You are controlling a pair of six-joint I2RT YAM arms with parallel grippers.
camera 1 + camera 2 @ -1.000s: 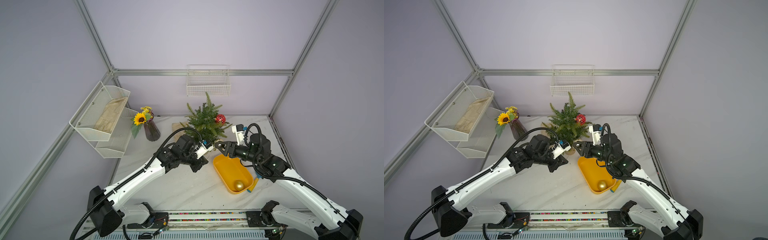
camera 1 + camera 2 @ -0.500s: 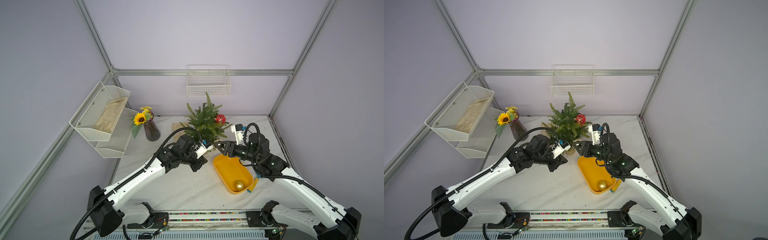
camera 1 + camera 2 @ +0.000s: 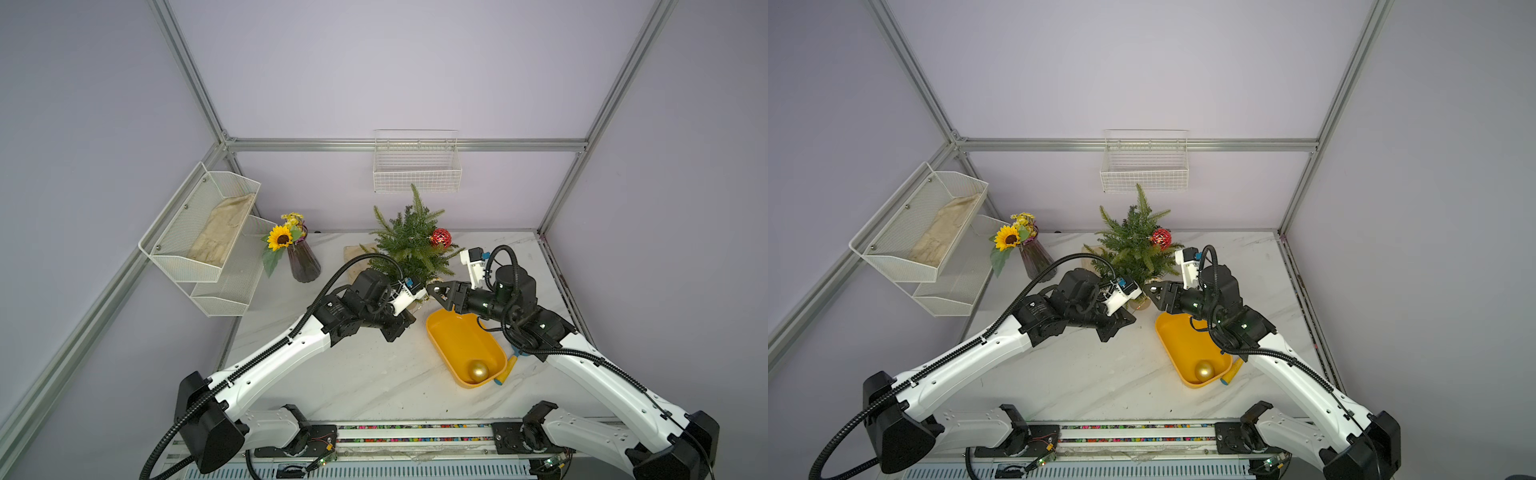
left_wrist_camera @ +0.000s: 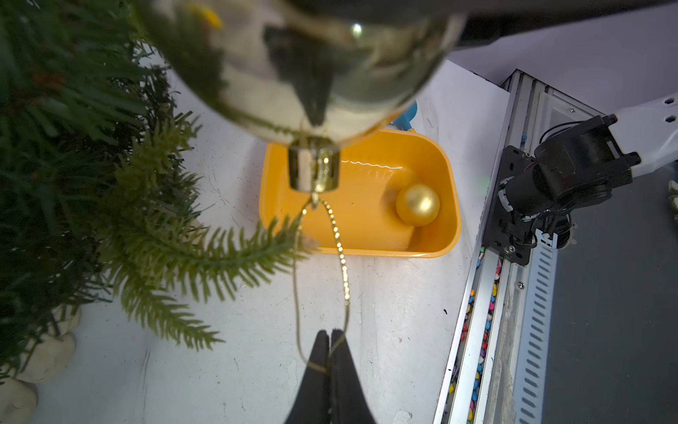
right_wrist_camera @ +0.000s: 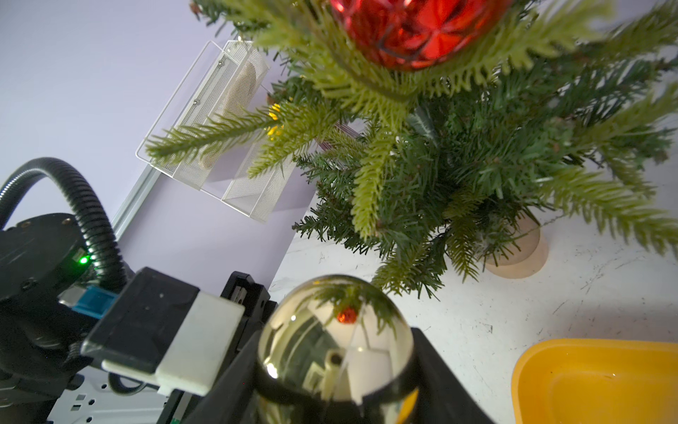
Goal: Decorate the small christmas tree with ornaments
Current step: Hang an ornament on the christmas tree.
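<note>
The left claw (image 4: pixel 329 337) has its black fingertips pressed together on the thin gold cord loop (image 4: pixel 342 257). It pinches the loop's far end, and the cord runs back to the short gold cap (image 4: pixel 313 169) of the shiny mirrored gold-silver ball (image 4: pixel 304 62). The right claw (image 5: pixel 335 370) is clamped on that same ball, one dark finger on each side of it. In both top views the two claws meet tip to tip just in front of the small green artificial christmas tree (image 3: pixel 409 245) (image 3: pixel 1136 249), which stands upright on its pale beige round base (image 5: pixel 521 253) at the back middle of the white marbled tabletop (image 3: pixel 374 374). One low needle branch (image 4: pixel 220 253) reaches the loop's strand, but whether its tip passes through the loop cannot be told. The red glittery faceted ball (image 3: pixel 440 237) hangs among the upper branches on the tree's right side. The matte gold ball (image 3: pixel 478 370) lies in the near end of the yellow plastic tub (image 3: pixel 451 332), which sits on the tabletop under the right arm, near the tree. A blue-and-yellow toy handle (image 3: pixel 508 370) lies against the tub's outer wall. Left of the tree stands a sunflower bouquet in a dark ribbed vase (image 3: pixel 303 262). A white wire basket (image 3: pixel 417 174) hangs on the back wall above the tree, and a white mesh two-tier shelf (image 3: pixel 199 224) is fixed to the left wall.
</note>
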